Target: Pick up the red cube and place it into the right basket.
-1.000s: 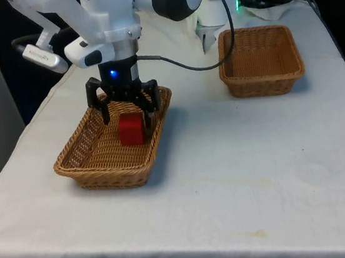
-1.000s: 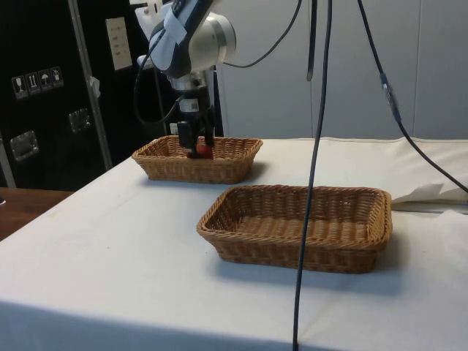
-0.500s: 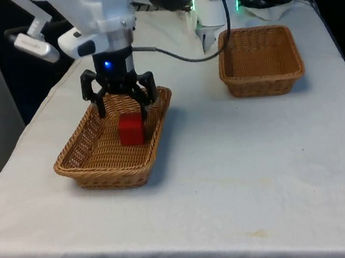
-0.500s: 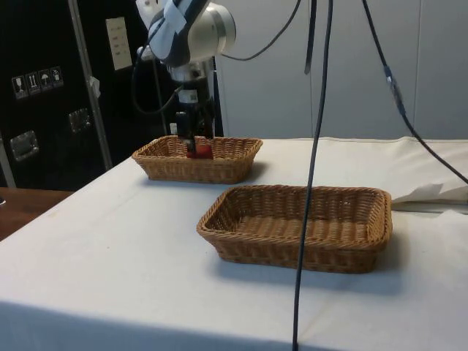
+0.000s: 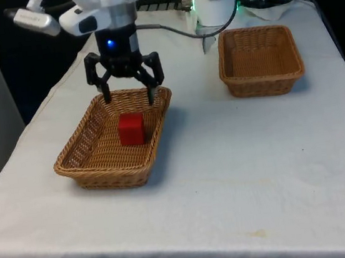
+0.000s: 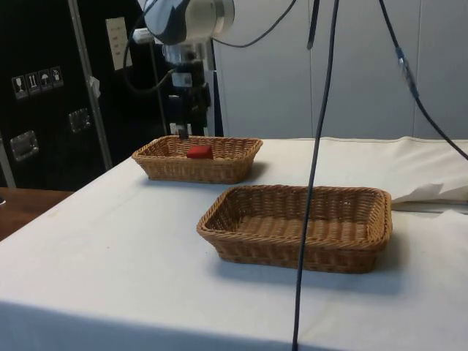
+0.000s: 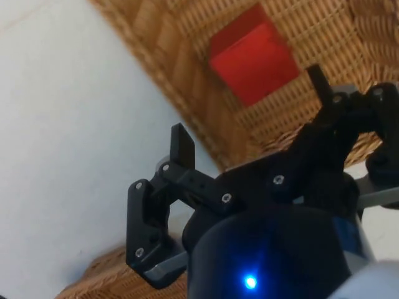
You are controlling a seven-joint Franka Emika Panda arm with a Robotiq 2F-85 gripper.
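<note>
Two wicker baskets stand on the table (image 5: pixel 241 177): one basket (image 5: pixel 101 160) near the edge at the front view's left, the other basket (image 5: pixel 260 61) toward the far corner at the front view's right. One red cube (image 5: pixel 131 129) lies inside the first.

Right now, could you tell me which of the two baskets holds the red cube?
The basket on the front view's left, under the open gripper, holds the red cube; the other basket is empty.

No legible text, brand or number on the baskets, cube or cloth, pale label plate (image 6: pixel 117 42) on the dark cabinet door, print too small to read, row of small pictogram stickers (image 6: pixel 34 82) beside it, symbols indistinct
</note>
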